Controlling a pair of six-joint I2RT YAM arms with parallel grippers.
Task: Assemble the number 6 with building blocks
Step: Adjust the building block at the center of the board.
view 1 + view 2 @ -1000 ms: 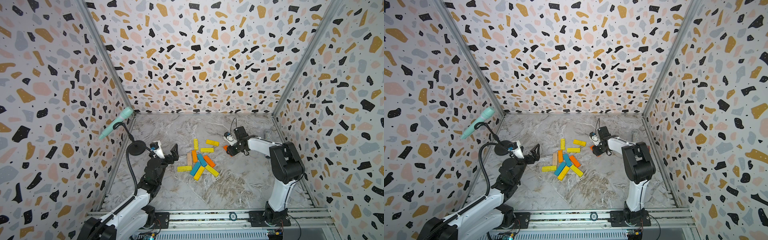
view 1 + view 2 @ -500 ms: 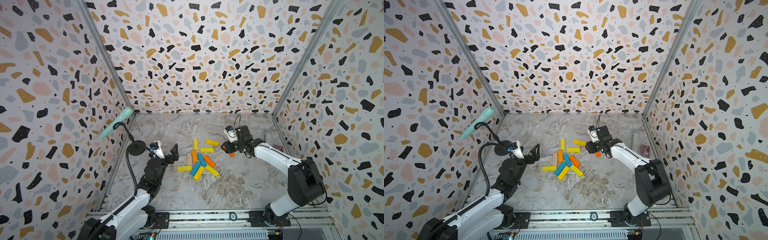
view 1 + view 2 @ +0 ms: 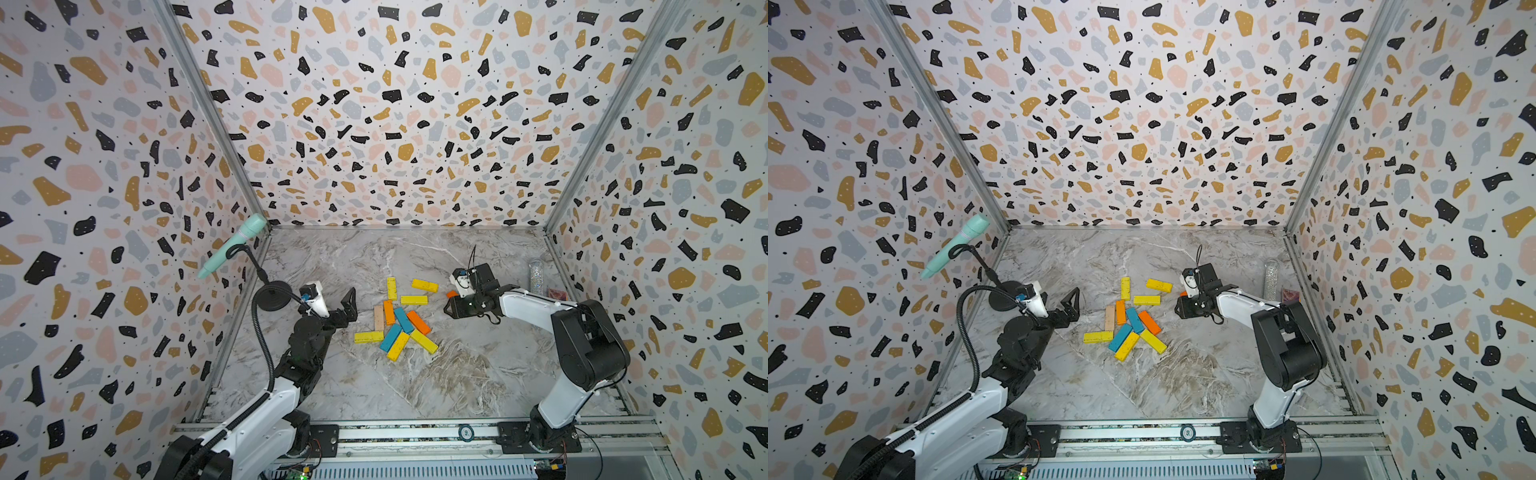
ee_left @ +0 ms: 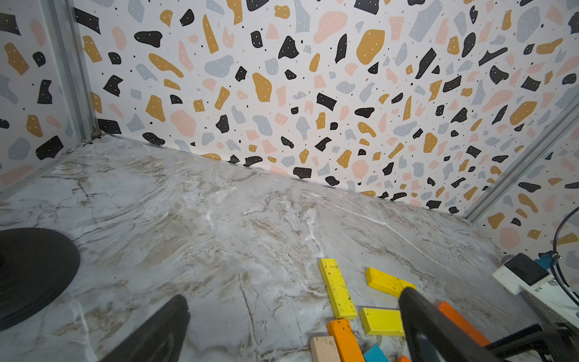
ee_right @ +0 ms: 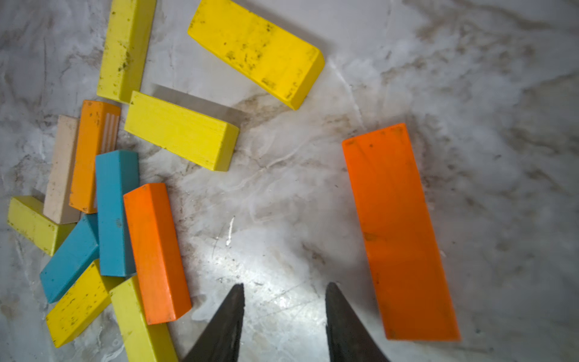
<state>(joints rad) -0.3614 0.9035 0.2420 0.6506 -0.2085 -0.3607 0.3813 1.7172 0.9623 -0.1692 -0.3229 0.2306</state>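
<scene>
While the left pincer [image 4: 291, 305] stays wide open, the right pincer [image 5: 285, 285], half-open and empty, has shifted beside the orange plank [image 5: 398, 232].

Blocks [image 3: 401, 322]: twelve painted wooden planks, lying loose. Touching cluster of eight: pale block [image 3: 378, 318], two orange, two teal, three yellow. Yellow trio [image 3: 414, 299] just beyond it. Lone orange block [image 5: 398, 232] flat, apart, rightward.
</scene>
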